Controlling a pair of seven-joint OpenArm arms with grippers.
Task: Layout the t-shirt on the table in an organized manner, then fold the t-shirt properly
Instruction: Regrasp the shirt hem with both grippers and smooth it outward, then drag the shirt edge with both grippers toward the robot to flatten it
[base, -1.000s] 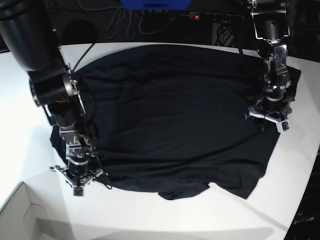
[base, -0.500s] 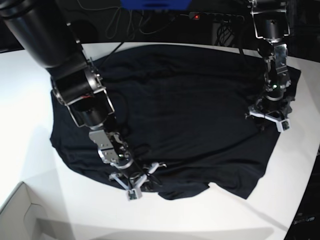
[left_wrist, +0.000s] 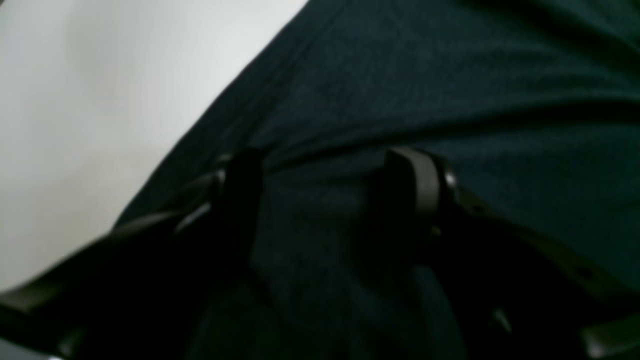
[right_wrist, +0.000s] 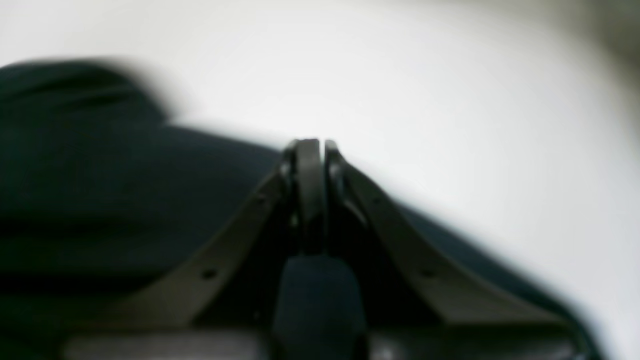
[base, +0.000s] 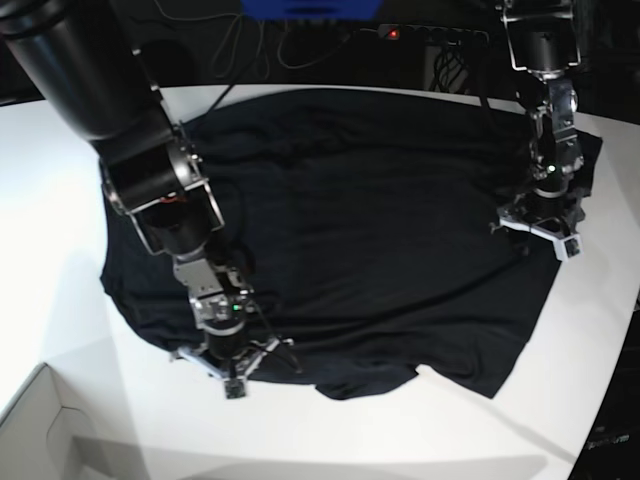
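Observation:
The black t-shirt (base: 370, 230) lies spread over most of the white table (base: 50, 200), its near hem rumpled. On the right of the base view, my left gripper (base: 537, 238) rests on the shirt's right part. In the left wrist view the left gripper (left_wrist: 327, 180) is open, its fingers (left_wrist: 242, 175) apart on the t-shirt (left_wrist: 450, 75), beside the table (left_wrist: 75, 100). My right gripper (base: 232, 382) is at the near hem, left of centre. The right wrist view shows the right gripper (right_wrist: 316, 147) shut over the t-shirt (right_wrist: 75, 175) edge; no cloth shows between the tips.
The corner of a white box (base: 40, 430) sits at the near left. Behind the table are a power strip (base: 430, 33) with a red light, cables and a blue object (base: 310, 8). The table's curved edge (base: 625, 330) runs close to the shirt on the right.
My right arm swung from the shirt's near-left corner rightward along the hem, then came back a little to the left. The left arm has barely moved.

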